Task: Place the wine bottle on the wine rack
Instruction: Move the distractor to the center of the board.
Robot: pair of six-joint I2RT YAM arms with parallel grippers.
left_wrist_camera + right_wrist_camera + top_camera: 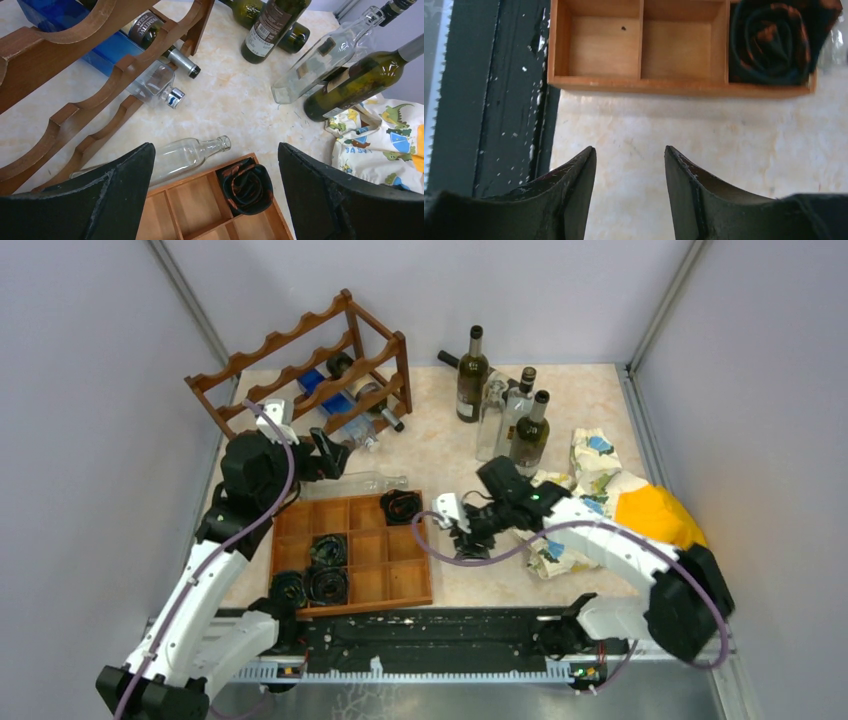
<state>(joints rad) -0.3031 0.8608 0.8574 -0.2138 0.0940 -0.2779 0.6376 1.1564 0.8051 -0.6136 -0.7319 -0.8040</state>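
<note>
Between the wine rack (pixel 300 365) and the compartment tray (pixel 385 550), a clear glass wine bottle (pixel 185 156) lies flat on the table (pixel 240 105), not on the rack. Left gripper (pixel 215 146) hovers over it, jaws spread wide, gripping nothing. Right gripper (pixel 629 148): jaws partly apart, empty, above bare tabletop beside the tray. A blue bottle (pixel 107 50) and a dark labelled bottle (pixel 155 32) lie in the rack.

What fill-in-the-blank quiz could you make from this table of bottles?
1. The clear bottle nearest the tray lies on its ____.
2. The left gripper has its jaws wide ____.
3. The blue bottle rests in the wooden ____.
Missing words: side; open; rack.
</note>
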